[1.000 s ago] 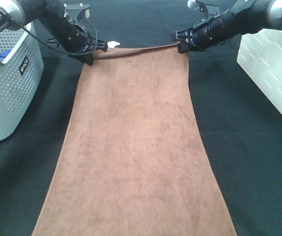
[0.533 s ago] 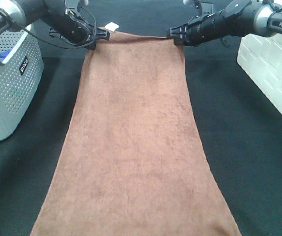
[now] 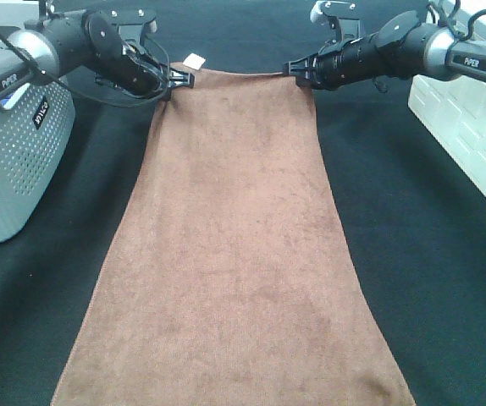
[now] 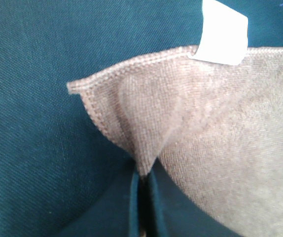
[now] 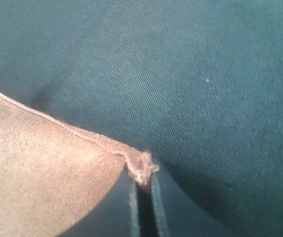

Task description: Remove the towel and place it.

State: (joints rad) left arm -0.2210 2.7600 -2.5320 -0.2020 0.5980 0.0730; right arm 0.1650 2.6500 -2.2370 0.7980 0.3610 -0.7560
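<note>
**Grip state.** The left gripper (image 3: 175, 82) is fully closed on the towel's (image 3: 234, 254) far-left corner. In the left wrist view the corner (image 4: 131, 113) gathers into a pinched point where it enters the jaws, and the white tag (image 4: 223, 32) stands clear of them on the hem. The right gripper (image 3: 298, 72) is likewise fully closed on the far-right corner. In the right wrist view a small bunch of hem (image 5: 142, 168) sits between the closed jaws.

**Change.** Compared with one second ago, both grippers sit further inward in the high view, and the far hem has travelled with them. The hem now runs nearly straight between the two pinch points, where earlier it sagged and wrinkled slightly. The two corners also stand closer together than before.

**Towel position.** The towel lies lengthwise on the black table cloth (image 3: 429, 271), running from the grippers at 12 o'clock off the frame edge at 6 o'clock. The grey basket (image 3: 14, 144) stands at 9 o'clock and the white container (image 3: 467, 101) at 2 o'clock, both apart from the towel.

**Meaning for the task.** Both grips appear secure and the cloth follows the arms, so straightening of the towel on the table is judged to be under way. Most of the towel is still spread on the table. Placement is not yet done.
</note>
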